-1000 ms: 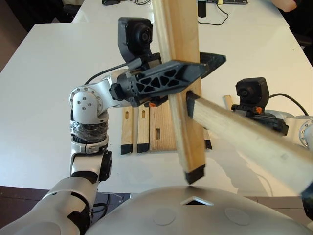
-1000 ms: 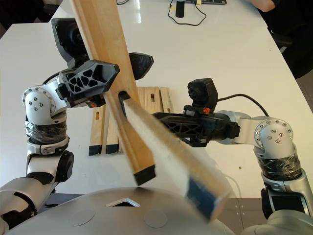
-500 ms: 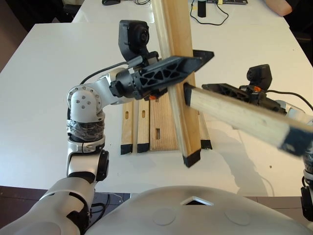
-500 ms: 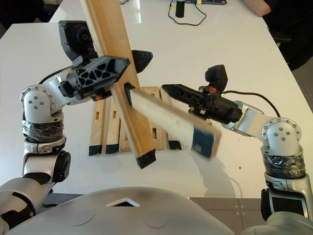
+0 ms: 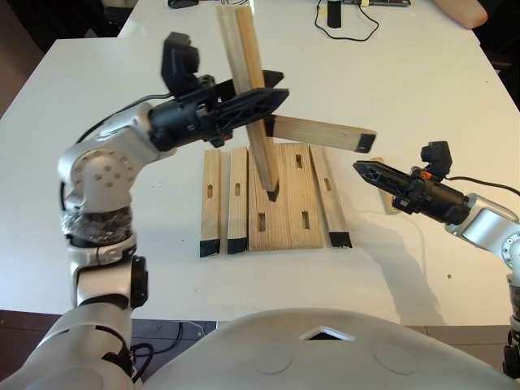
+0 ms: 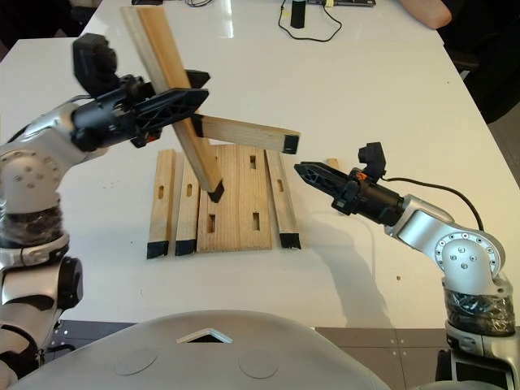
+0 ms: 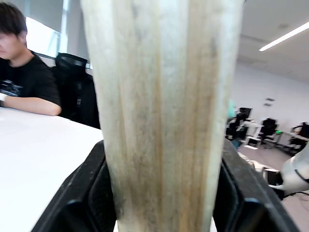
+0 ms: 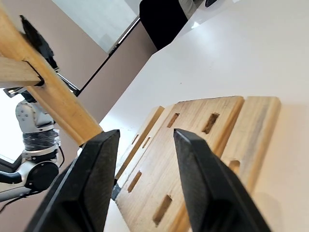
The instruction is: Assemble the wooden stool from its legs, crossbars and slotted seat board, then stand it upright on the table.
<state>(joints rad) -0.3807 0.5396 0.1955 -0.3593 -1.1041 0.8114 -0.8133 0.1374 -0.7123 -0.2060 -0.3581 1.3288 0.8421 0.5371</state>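
Observation:
My left gripper (image 5: 266, 89) is shut on a wooden leg (image 5: 252, 106), held tilted over the table. The leg's black-tipped lower end hangs just over the slotted seat board (image 5: 296, 219), which lies flat. A crossbar (image 5: 321, 134) sticks out of the leg's side toward the right. In the left wrist view the leg (image 7: 159, 121) sits between the fingers (image 7: 87, 193). My right gripper (image 6: 302, 171) is open, low over the table to the right of the board, holding nothing. The right wrist view looks past its fingers (image 8: 96, 179) at the board (image 8: 193, 145).
Two loose legs (image 5: 223, 203) lie left of the seat board and one (image 5: 329, 195) lies along its right side. A small wooden piece (image 6: 333, 165) rests by the right gripper. Cables and a dark object (image 5: 335, 16) sit at the table's far edge.
My right gripper has let go of the crossbar and drawn back to the right, down near the table. My left arm has stretched forward, carrying the leg with its crossbar out over the seat board.

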